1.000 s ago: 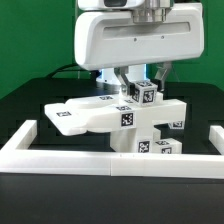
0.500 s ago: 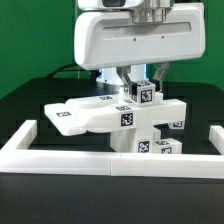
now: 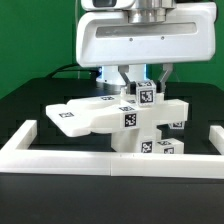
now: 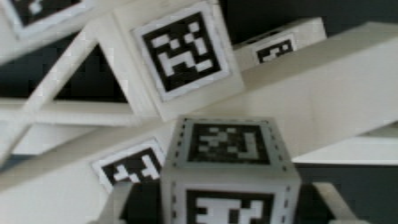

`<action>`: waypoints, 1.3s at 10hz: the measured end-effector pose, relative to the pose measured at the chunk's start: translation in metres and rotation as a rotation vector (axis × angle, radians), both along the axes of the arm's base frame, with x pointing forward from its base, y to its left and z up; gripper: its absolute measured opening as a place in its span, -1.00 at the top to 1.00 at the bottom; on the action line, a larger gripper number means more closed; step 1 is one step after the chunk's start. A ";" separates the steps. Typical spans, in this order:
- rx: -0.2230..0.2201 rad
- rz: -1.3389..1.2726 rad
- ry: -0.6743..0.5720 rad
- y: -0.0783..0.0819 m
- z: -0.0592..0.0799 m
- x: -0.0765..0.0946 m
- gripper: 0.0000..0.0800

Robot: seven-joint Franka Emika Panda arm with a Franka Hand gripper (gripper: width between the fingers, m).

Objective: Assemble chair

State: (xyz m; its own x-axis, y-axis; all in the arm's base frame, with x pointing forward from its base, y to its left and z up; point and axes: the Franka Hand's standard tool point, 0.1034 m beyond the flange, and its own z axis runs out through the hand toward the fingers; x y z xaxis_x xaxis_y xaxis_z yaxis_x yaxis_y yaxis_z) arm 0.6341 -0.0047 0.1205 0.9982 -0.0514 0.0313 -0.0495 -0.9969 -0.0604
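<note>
Stood far along, by the look of it: most of the chair [image 3: 125, 120] already joined into one white structure in the middle of the black table [image 3: 25, 100], just behind the long low border wall [image 3: 60, 155]. Lay as a flat slab reaching toward the exterior view's left, with a crossbar over a blocky lower part. Left to do, as a judgement only — seating the small post [image 3: 146, 95] now at the top of the structure, and perhaps further pieces, though no loose ones could be made out on the table.

Loomed over everything, the big glossy white arm [image 3: 135, 40], smooth and rounded against the blunt, matte plastic below. Showed chalky faces, some square-edged, some rounded, on every chair piece, each carrying a crisp black-and-white tag.

Hung low over the crossbar, the gripper [image 3: 143, 82], jaws about half open and clamped on the small tagged post, held upright at the structure's top. Could not be told whether the post's foot was already in its socket or only resting above it.

Filled the near part of the wrist view, that post [image 4: 228, 170] — a square-section block with tags on two visible faces, the slab's tagged planes slanting behind it.
</note>
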 end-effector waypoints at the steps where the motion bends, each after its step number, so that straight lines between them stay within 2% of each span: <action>1: 0.005 -0.080 -0.006 0.000 0.000 0.002 0.27; 5: 0.025 -0.375 -0.003 0.003 0.000 0.004 0.27; 10: 0.046 -0.710 0.022 0.015 0.000 0.004 0.27; 13: 0.083 -0.960 0.027 0.023 0.000 0.006 0.27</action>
State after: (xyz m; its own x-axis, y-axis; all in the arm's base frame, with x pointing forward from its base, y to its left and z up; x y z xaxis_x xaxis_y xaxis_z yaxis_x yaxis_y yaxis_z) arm 0.6403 0.0183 0.1205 0.5301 -0.8473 -0.0319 -0.8440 -0.5237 -0.1156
